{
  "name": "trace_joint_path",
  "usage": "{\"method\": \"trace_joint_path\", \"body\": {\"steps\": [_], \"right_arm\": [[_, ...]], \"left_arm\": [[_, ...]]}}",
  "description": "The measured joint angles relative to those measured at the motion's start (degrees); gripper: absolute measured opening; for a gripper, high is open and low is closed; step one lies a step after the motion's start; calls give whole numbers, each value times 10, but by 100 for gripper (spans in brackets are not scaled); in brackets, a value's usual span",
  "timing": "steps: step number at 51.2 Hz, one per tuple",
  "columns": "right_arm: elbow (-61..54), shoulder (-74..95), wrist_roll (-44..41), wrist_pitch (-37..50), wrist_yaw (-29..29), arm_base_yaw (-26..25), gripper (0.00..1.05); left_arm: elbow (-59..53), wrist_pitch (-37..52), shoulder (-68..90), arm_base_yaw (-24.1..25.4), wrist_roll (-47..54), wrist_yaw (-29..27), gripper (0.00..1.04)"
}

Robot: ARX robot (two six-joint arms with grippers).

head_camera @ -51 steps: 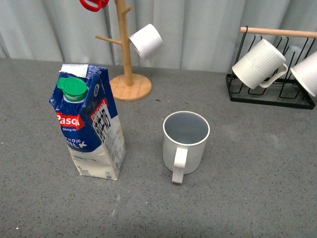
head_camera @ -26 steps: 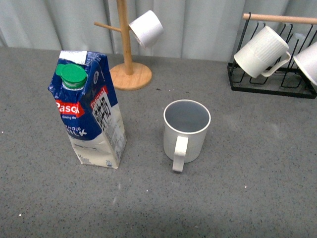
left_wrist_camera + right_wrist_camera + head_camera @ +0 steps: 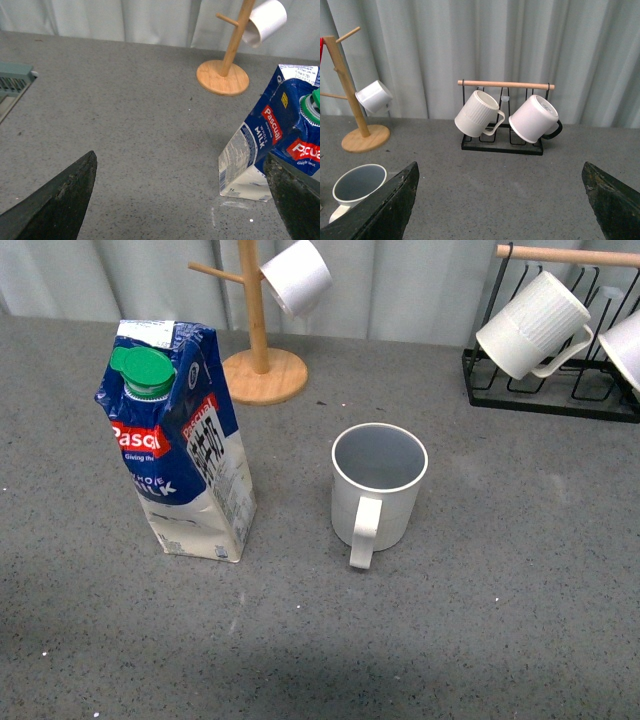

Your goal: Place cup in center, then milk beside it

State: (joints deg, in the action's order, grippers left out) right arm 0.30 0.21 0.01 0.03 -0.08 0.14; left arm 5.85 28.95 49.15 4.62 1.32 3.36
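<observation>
The left gripper (image 3: pixel 180 167) and right gripper (image 3: pixel 500 170) both gape wide and empty, and the milk (image 3: pixel 185 465), upright near the cup's (image 3: pixel 385 512) left, looks dented, probably soft-walled, so best squeezed gently mid-body.

The cream-white cup (image 3: pixel 378 486) stands upright at the middle of the grey worktop (image 3: pixel 520 570), grey-blue inside, handle toward the camera. The blue-and-white milk (image 3: pixel 180 440) carton, green-capped, stands upright beside it, apart.

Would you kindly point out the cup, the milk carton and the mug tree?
cup (image 3: pixel 393 514): front view, outer side wall.
milk carton (image 3: pixel 150 472): front view, blue front face.
mug tree (image 3: pixel 285 381): front view, round base.
</observation>
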Motion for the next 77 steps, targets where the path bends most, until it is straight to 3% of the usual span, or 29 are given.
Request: {"method": "trace_joint_path", "body": {"steps": [13, 24, 44, 64, 77], "right_arm": [[0, 0, 0, 0, 0, 0, 95], [0, 0, 0, 0, 0, 0, 95], [0, 0, 0, 0, 0, 0, 95], [0, 0, 0, 0, 0, 0, 95], [0, 0, 0, 0, 0, 0, 95]], "left_arm": [[17, 129, 170, -93, -14, -12, 98], [38, 175, 258, -112, -10, 5, 98], [92, 183, 378, -130, -8, 29, 98], [106, 161, 377, -155, -20, 56, 98], [134, 152, 393, -182, -23, 44, 98]]}}
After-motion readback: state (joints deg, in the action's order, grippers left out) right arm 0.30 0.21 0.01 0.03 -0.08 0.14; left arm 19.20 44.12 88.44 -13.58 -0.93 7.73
